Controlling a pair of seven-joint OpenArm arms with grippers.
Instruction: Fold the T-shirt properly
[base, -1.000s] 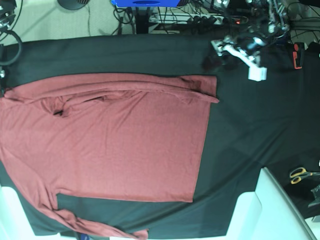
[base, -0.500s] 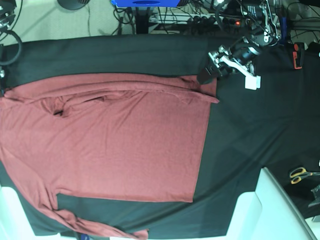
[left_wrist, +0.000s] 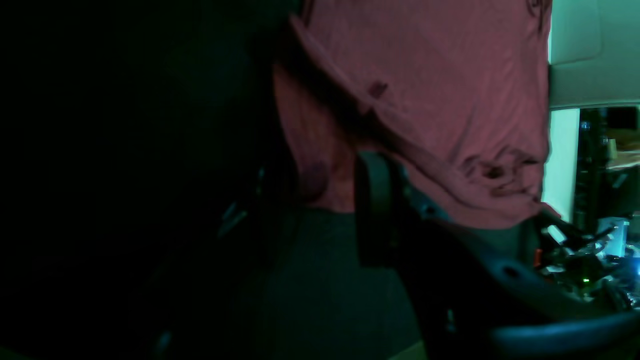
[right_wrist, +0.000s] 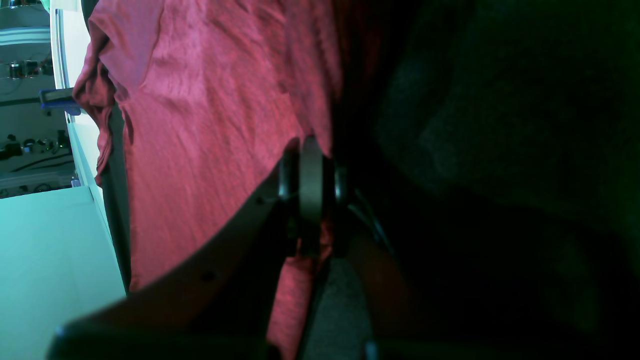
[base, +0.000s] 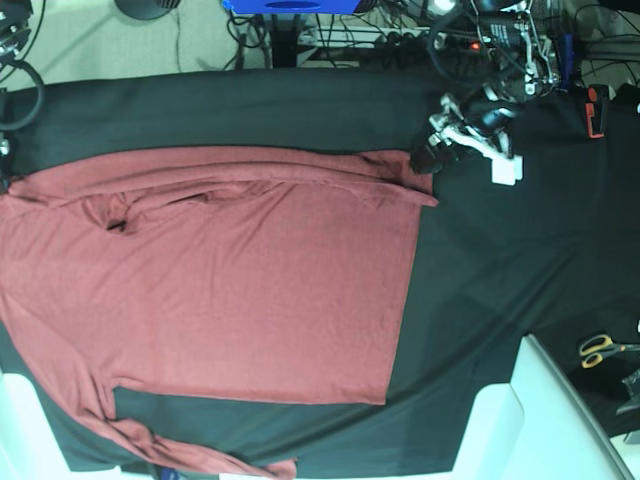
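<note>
**Left gripper at shirt's hem corner, right one pinching fabric**

T-shirt (base: 230, 290) lies flat on black table cover (base: 500, 260), filling left and middle, sleeve folded along far edge. Left gripper (base: 424, 158) at far-right hem corner; wrist view shows one finger (left_wrist: 372, 205) over the hem, jaws part-closed, can't tell if it grips. Right gripper (right_wrist: 310, 195) has jaws together with red cloth pinched between. Scissors (base: 603, 348) near right edge

Black cloth-covered table (base: 500, 250): T-shirt (base: 220, 290) spread flat on it, scissors (base: 603, 348) near edge.
</note>
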